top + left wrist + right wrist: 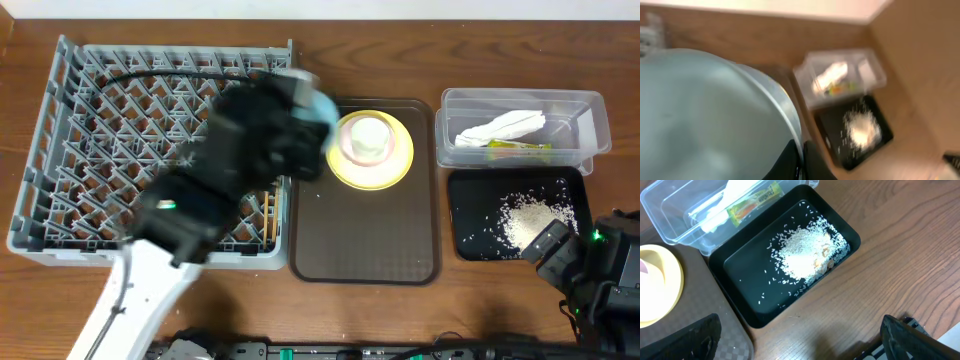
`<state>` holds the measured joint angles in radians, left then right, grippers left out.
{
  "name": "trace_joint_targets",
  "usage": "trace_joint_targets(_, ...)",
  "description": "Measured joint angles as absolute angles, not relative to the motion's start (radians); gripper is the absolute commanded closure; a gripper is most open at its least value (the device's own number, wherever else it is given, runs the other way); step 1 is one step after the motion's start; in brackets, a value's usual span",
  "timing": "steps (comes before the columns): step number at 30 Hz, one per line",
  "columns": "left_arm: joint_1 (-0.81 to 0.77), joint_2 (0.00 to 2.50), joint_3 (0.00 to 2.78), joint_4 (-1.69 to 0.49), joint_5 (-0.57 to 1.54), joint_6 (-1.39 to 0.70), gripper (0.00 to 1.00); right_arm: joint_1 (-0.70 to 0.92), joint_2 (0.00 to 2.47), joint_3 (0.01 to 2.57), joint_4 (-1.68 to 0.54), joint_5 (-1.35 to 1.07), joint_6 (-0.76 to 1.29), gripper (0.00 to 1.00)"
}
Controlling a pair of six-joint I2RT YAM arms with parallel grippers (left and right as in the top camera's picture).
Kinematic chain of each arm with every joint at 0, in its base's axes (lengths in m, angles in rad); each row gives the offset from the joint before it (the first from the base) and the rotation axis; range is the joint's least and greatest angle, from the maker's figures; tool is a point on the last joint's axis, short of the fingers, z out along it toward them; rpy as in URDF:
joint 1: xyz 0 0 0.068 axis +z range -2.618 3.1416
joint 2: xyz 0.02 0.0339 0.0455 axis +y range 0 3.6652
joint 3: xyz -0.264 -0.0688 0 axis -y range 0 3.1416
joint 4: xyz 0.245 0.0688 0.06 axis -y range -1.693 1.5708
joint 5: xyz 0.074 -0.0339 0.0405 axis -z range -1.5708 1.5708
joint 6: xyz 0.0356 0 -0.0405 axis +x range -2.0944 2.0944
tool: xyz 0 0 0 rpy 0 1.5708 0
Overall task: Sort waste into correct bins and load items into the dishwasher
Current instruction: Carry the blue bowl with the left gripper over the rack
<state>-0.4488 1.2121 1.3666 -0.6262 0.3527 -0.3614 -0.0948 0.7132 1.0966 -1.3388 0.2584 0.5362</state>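
Note:
My left gripper [801, 161] is shut on the rim of the light blue bowl [705, 115], which fills the lower left of the left wrist view. In the overhead view the blurred left arm holds that bowl [318, 105] over the right edge of the grey dish rack [90, 130]. A yellow plate [398, 165] sits on the brown tray [365, 240] with a pale pinkish-white bowl [366, 138] on it. The clear tub [590, 120] holds the white wrapper [500, 127] and the packet [520, 148]. Rice [535, 220] lies in the black tray [475, 200]. My right gripper [805, 340] stands open over the edge of the black tray.
The right arm [590, 265] rests at the table's front right corner, just in front of the black tray [750, 290]. The clear tub [670, 210] adjoins that tray's far side. The brown tray lies between the rack and the two bins.

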Motion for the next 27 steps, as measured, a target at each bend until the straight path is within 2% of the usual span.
trace_joint_targets(8, 0.125, 1.343, 1.358, -0.759, 1.105, -0.343, 0.92, -0.095, 0.713, 1.097, -1.339, 0.258, 0.536, 0.01)
trace_joint_targets(13, 0.289, 1.452, 1.275, -0.959, 1.442, -0.170, 0.92, -0.095, 0.713, 1.097, -1.338, 0.258, 0.536, 0.01)
trace_joint_targets(20, 0.345, 1.533, 1.087, -0.985, 1.512, -0.017, 0.92, -0.095, 0.713, 1.097, -1.339, 0.258, 0.536, 0.01)
trace_joint_targets(27, 0.445, 1.550, 1.012, -0.988, 1.402, 0.028, 0.92, -0.095, 0.713, 1.097, -1.339, 0.258, 0.536, 0.01)
